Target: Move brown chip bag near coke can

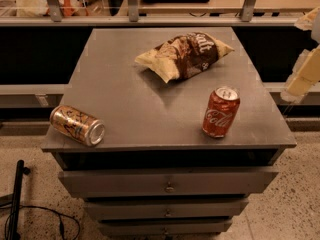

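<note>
The brown chip bag (184, 55) lies crinkled on the far middle of the grey cabinet top (130, 99), with white lettering facing up. The coke can (221, 112) stands upright near the front right, a short gap in front of the bag. My gripper (304, 69) shows as cream-coloured parts at the right edge of the camera view, beyond the cabinet's right side, above the level of the top. It is apart from both the bag and the can and holds nothing that I can see.
A gold can with dark markings (77, 125) lies on its side at the front left corner. Drawers (170, 186) sit below the top. A shelf with metal posts (132, 4) runs behind the cabinet. A black cable (45, 214) lies on the floor at the lower left.
</note>
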